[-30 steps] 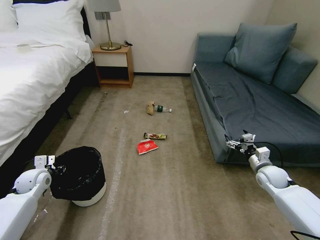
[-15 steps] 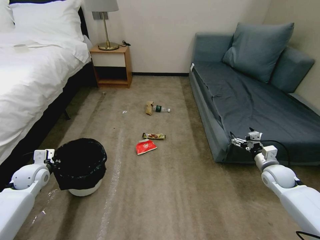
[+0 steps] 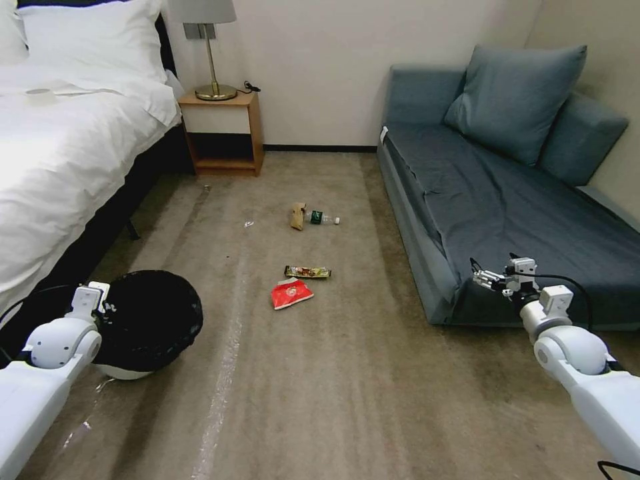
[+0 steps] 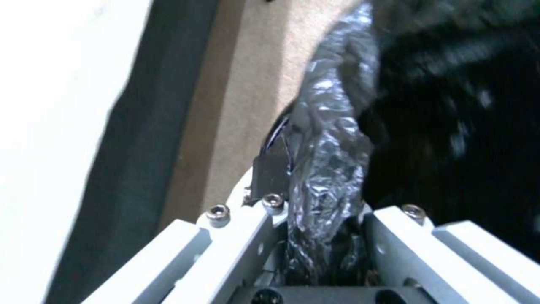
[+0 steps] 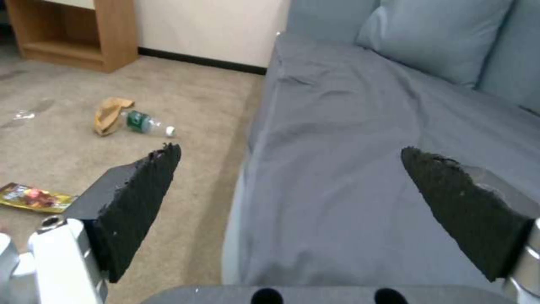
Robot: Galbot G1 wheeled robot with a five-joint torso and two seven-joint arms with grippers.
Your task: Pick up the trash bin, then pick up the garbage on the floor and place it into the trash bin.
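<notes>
Head view: trash bin [image 3: 143, 323] tilted at my left, rim pinched through liner by left gripper [image 4: 315, 236]. Judge bin light, liner slick; grip rigid rim, not loose film. Garbage [image 3: 293, 293] mid-carpet, apart. Right gripper [image 3: 490, 280] spread wide, unloaded, beside sofa [image 3: 533, 200].

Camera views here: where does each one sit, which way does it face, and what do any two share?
Head view: high on the robot, facing forward-down; both arms show, left hand at the trash bin.
Left wrist view: along left hand, shut on the bin's liner.
Right wrist view: past open right hand over sofa.
Shared by head and right wrist views: bottle.
</notes>
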